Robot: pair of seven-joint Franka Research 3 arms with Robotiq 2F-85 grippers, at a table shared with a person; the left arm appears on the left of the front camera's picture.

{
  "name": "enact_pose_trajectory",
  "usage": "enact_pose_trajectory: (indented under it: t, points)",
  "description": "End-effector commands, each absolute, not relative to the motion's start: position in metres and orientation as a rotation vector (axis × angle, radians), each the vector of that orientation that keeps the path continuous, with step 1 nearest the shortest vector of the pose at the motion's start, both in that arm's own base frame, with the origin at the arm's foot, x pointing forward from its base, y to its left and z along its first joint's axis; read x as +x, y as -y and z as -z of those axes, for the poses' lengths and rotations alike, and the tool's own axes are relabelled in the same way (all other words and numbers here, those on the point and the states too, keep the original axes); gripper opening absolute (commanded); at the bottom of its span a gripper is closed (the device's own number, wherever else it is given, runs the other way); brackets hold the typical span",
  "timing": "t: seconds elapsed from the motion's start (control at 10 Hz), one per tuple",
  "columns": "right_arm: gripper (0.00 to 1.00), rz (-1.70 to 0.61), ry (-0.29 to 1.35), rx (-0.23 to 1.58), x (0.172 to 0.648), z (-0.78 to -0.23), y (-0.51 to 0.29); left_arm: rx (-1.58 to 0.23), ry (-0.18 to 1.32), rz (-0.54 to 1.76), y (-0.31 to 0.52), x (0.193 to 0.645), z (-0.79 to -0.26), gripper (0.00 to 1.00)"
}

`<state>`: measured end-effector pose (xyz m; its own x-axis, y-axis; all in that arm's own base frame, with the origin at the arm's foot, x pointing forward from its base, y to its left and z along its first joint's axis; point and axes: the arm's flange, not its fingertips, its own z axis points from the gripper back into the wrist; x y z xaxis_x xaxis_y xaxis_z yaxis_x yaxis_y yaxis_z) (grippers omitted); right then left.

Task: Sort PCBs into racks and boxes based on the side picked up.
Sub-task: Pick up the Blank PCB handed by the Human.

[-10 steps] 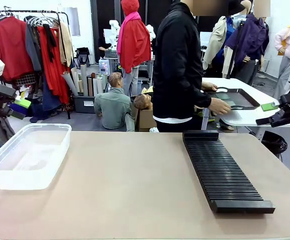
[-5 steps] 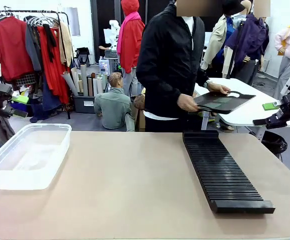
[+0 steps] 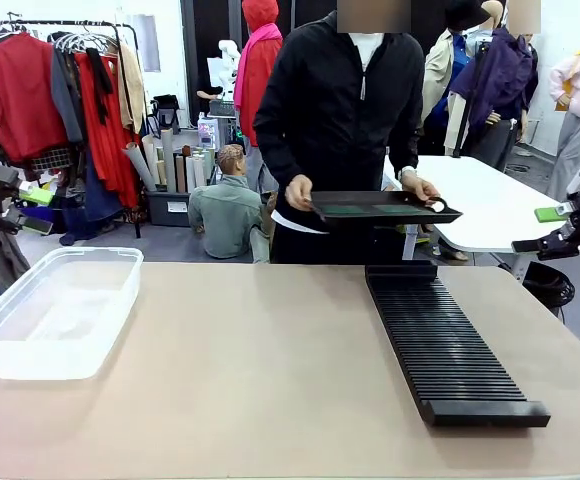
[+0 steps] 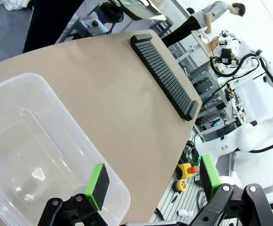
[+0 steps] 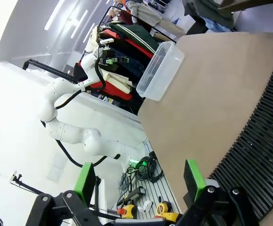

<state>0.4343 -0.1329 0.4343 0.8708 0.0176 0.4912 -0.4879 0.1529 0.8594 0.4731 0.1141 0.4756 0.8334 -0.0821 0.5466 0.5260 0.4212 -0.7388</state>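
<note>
Stretching behind everything is a cluttered workroom, with a clothes rail (image 3: 60, 80) of red and grey garments at the far left and a white table (image 3: 485, 215) at the far right. Nearer, a smooth tan table (image 3: 270, 370) spans the whole width. A person (image 3: 350, 100) in a black jacket stands at its far edge, both hands holding a dark shallow tray (image 3: 370, 219) level above the far end of the rack (image 3: 440, 345). This long black ribbed rack lies on the right of the table, running near to far. The clear plastic tub (image 3: 40, 360) sits at the left. The green PCBs (image 3: 353, 210) lie flat in the held tray. The left gripper (image 4: 153, 183) hangs over the tub's corner, fingers spread wide and holding nothing. The right gripper (image 5: 139, 181) is over the right edge of the table beside the rack, likewise spread wide and holding nothing.
</note>
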Motion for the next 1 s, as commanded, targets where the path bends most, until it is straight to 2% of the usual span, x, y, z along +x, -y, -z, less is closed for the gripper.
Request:
enact_pose_trajectory:
  t: [0.0, 0.9]
  points:
    - [1.00, -0.413, 0.426, 1.384, 0.439, -0.438, 0.137, -1.094, 0.484, 0.428, -0.118, 0.476, -0.475, 1.00]
    - [1.00, -0.450, 0.460, 1.322, 0.425, -0.459, 0.144, -1.135, 0.477, 0.372, -0.134, 0.477, -0.444, 1.00]
